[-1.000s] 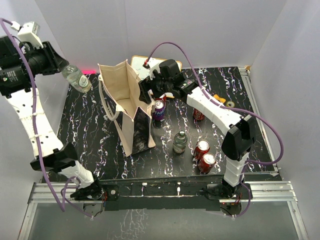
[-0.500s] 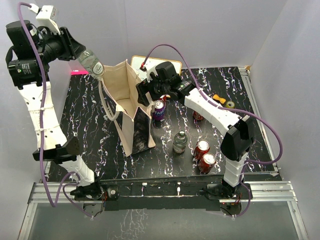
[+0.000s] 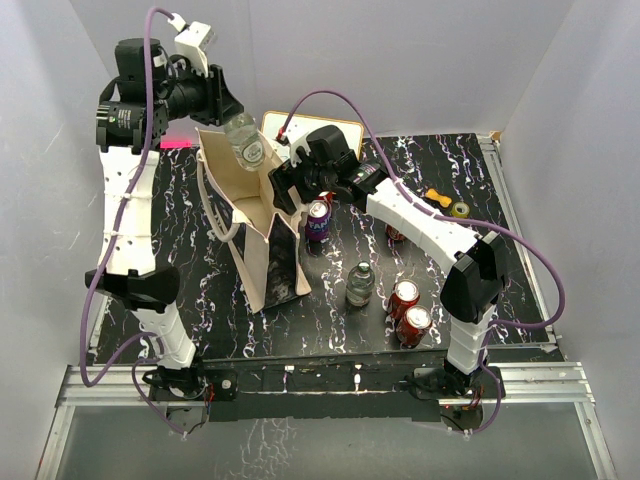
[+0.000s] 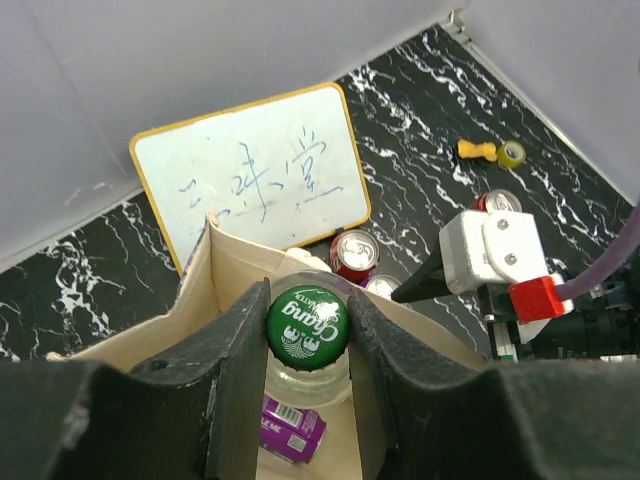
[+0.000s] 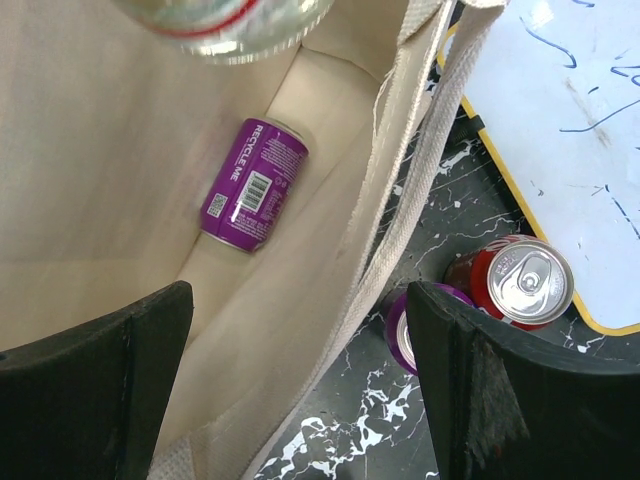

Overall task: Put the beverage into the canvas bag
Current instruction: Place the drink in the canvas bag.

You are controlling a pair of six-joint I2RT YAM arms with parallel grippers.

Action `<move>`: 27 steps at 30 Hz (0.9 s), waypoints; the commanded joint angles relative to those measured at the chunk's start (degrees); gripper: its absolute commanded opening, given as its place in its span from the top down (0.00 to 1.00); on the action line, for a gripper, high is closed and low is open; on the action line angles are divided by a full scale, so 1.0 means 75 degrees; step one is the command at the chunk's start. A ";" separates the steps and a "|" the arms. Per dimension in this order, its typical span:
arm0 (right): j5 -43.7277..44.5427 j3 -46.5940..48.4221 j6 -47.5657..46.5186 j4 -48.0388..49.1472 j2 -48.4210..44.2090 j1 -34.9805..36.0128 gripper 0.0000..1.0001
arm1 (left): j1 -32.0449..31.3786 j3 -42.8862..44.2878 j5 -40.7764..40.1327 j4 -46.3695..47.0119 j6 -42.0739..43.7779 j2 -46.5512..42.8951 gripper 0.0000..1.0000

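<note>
The canvas bag (image 3: 262, 215) stands open at the table's middle left. My left gripper (image 3: 230, 115) is shut on the neck of a clear bottle (image 3: 246, 143) with a green cap (image 4: 307, 322) and holds it over the bag's mouth. A purple can (image 4: 290, 428) lies on the bag's floor; it also shows in the right wrist view (image 5: 253, 182). My right gripper (image 3: 285, 186) is open and straddles the bag's right rim (image 5: 400, 190), one finger inside and one outside. The bottle's base (image 5: 230, 25) shows at the top of the right wrist view.
A white framed board (image 4: 250, 180) leans behind the bag. On the table right of the bag stand a purple can (image 3: 317, 221), a small bottle (image 3: 359, 283), several red cans (image 3: 404, 296) and a yellow piece (image 3: 438, 197) beside a tape roll (image 3: 460, 209).
My left arm has swung right with the bottle, from the far left of the table to above the bag's mouth. My right gripper has stayed nearly still at the bag's rim.
</note>
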 commanded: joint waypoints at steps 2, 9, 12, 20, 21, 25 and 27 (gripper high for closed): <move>0.0358 0.0283 -0.0026 0.0443 -0.0216 0.0070 0.09 | -0.0049 -0.0540 -0.0103 0.0765 0.0221 -0.0437 1.00; 0.0828 0.0012 -0.0119 0.0631 -0.0376 0.0035 0.13 | -0.0073 -0.3031 0.0777 0.2320 0.0333 -0.1269 1.00; 0.0838 0.0001 -0.0277 0.0664 -0.0431 -0.0011 0.17 | -0.0144 -0.3275 0.1170 0.2184 0.0617 -0.1222 1.00; 0.0635 0.0066 -0.0922 0.0681 -0.0619 -0.0060 0.24 | -0.0223 -0.2525 0.1382 -0.0184 0.2449 -0.0928 1.00; 0.0644 0.0079 -0.0974 0.0675 -0.0631 -0.0074 0.25 | -0.0225 -0.2404 0.1375 -0.0444 0.2559 -0.0921 1.00; 0.0680 0.0004 -0.1120 0.0672 -0.0727 -0.0174 0.29 | -0.0223 -0.2194 0.1626 -0.1355 0.2818 -0.0928 1.00; 0.0639 -0.0079 -0.1168 0.0661 -0.0771 -0.0251 0.31 | -0.0237 -0.2363 0.1749 -0.1520 0.2832 -0.1081 1.00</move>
